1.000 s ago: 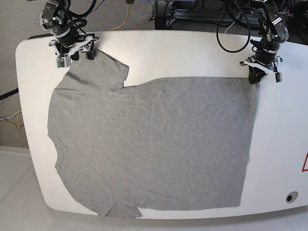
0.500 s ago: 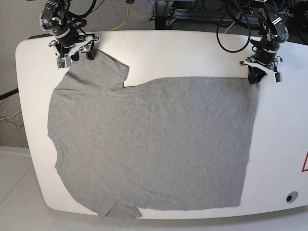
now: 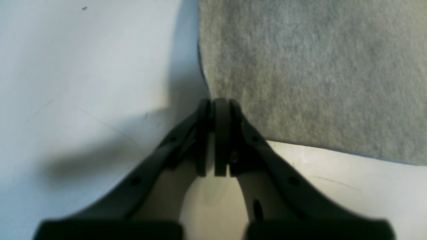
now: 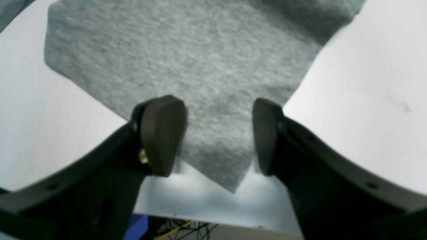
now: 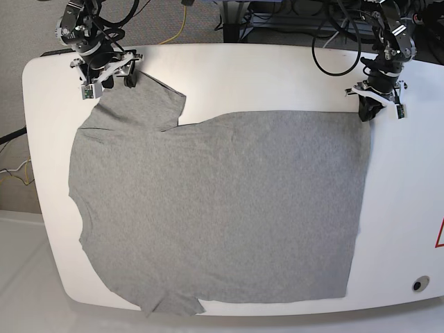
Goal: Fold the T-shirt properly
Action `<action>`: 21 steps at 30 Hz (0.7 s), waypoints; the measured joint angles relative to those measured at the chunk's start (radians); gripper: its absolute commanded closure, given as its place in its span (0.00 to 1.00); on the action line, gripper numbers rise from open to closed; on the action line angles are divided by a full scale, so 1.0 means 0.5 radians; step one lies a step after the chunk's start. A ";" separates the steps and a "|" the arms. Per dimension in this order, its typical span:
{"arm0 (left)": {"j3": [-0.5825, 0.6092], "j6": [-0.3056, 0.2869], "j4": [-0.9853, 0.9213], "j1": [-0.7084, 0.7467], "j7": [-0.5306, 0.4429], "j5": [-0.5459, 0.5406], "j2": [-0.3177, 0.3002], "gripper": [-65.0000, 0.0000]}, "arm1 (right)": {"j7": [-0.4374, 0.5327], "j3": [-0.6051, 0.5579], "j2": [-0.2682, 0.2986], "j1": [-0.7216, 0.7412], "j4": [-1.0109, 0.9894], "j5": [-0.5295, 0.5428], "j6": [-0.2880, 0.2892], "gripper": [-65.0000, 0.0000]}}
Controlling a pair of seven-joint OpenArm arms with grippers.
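The heather-grey T-shirt lies spread flat on the white table. One sleeve points to the far left. My right gripper is open at that sleeve's tip. In the right wrist view its fingers straddle the sleeve corner without holding it. My left gripper is shut at the shirt's far right hem corner. In the left wrist view the closed tips meet the fabric right at its corner, which runs in between them.
Cables and arm bases crowd the table's far edge. A round hole and a red mark sit near the right edge. Bare table surrounds the shirt at the back and right. The shirt's near sleeve reaches the front edge.
My right gripper has stayed in place near the far left edge. The shirt and the left arm have not visibly moved.
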 measured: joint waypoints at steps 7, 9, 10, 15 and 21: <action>0.000 -0.001 0.000 0.000 0.000 -0.002 -0.001 1.00 | 0.005 0.001 0.000 0.011 -0.009 0.000 -0.002 0.45; 0.000 -0.001 0.000 0.000 0.001 -0.002 -0.001 1.00 | 0.005 0.000 0.000 0.015 -0.010 0.000 -0.008 0.45; 0.000 -0.001 0.000 0.000 0.001 -0.002 -0.001 1.00 | 0.005 0.000 0.000 0.015 -0.010 0.000 -0.008 0.45; 0.000 0.000 0.000 0.000 -0.001 -0.002 0.000 1.00 | -0.007 0.000 0.000 0.022 -0.007 -0.008 -0.008 0.45; 0.000 0.000 0.000 0.000 -0.002 -0.002 0.001 1.00 | -0.033 0.000 0.000 0.033 -0.001 -0.009 -0.009 0.45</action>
